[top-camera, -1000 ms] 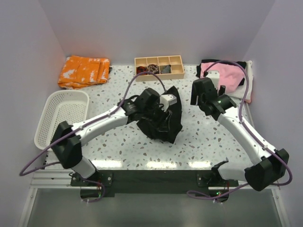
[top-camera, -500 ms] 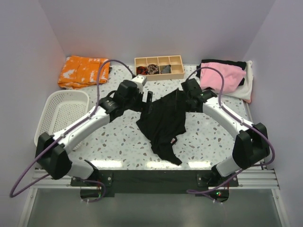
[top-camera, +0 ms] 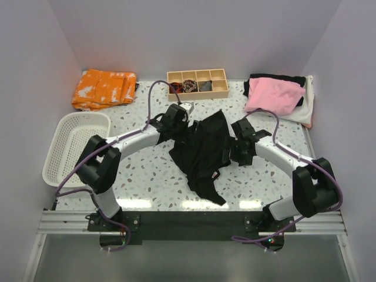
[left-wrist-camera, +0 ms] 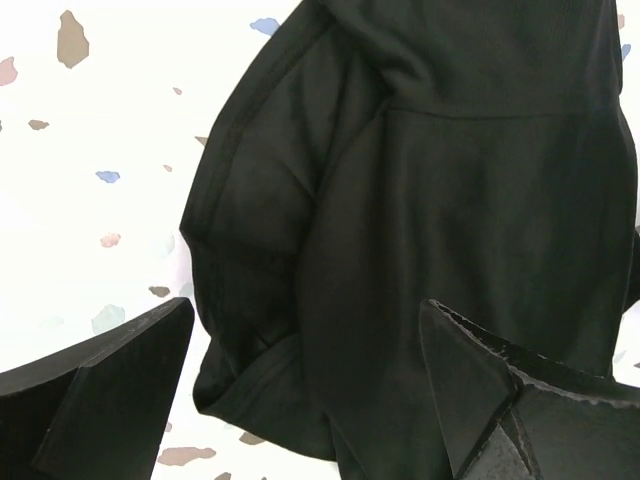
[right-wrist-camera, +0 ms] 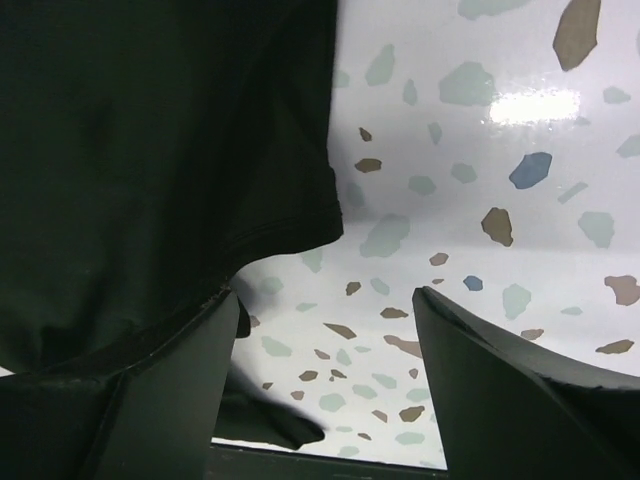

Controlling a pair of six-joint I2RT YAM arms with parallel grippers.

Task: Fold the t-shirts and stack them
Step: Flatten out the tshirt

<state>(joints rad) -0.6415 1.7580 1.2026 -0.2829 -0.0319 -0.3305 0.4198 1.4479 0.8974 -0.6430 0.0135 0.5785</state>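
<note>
A large black t-shirt [top-camera: 202, 150] lies partly spread and rumpled on the speckled table, with a small label [top-camera: 218, 174] near its lower right edge. My left gripper [top-camera: 185, 130] is open at the shirt's upper left edge. In the left wrist view it [left-wrist-camera: 300, 400] hovers low over a folded hem of the black shirt [left-wrist-camera: 420, 200], holding nothing. My right gripper [top-camera: 234, 148] is open at the shirt's right edge. In the right wrist view it [right-wrist-camera: 325, 390] is over bare table, with the shirt's hem [right-wrist-camera: 150, 150] up left. A pink t-shirt [top-camera: 276, 94] lies on black and white ones at the back right.
An orange patterned cloth [top-camera: 104, 88] lies at the back left. A wooden divided tray [top-camera: 197, 83] with small rolled fabric pieces stands at the back middle. A white basket [top-camera: 76, 144] sits at the left edge.
One second ago the left gripper held the shirt bunched up. Both arms then spread it out. Now both grippers have let go and the shirt lies flat between them.
</note>
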